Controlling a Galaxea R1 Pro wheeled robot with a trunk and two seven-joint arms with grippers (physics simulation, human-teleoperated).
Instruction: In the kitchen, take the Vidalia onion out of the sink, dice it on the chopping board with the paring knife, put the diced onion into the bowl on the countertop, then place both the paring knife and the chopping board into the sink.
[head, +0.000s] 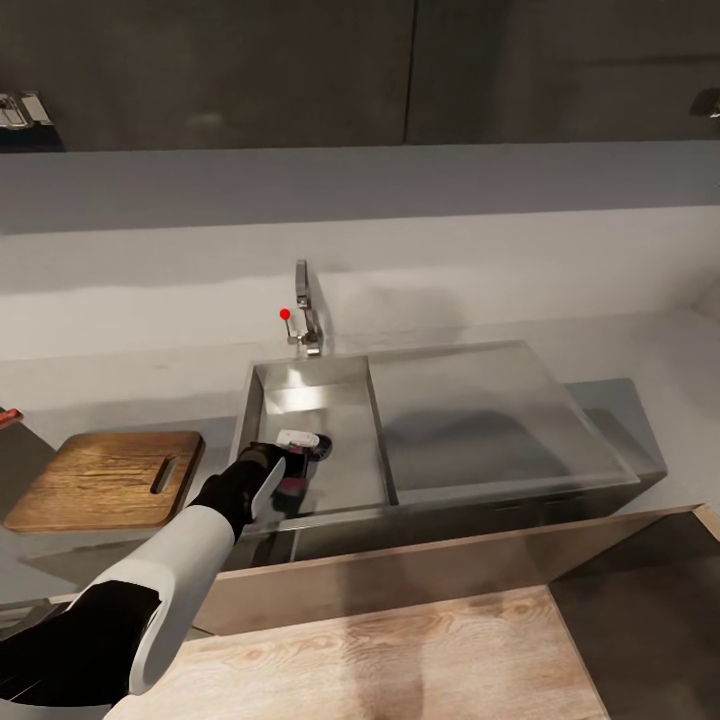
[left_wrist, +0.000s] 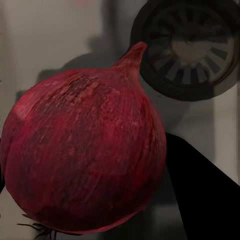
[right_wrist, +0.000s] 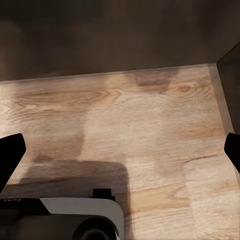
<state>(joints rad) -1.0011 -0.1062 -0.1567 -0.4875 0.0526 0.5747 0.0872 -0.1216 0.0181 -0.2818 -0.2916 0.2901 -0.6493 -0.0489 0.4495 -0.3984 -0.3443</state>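
Where the left hand (head: 300, 462) reaches, onion (left_wrist: 82, 150) between fingers, in sink (head: 345, 440)

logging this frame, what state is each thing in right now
dark red round onion: in the grey sink basin, beside the drain, not lifted
left pincer: down in the basin at the onion, open or shut cannot be told
right pincer: open, empty, over pale wood floor
brown wooden chopping board: flat on the grey countertop, bare
grey rectangular sink: holds the onion
chrome tap with red knob: no water seen
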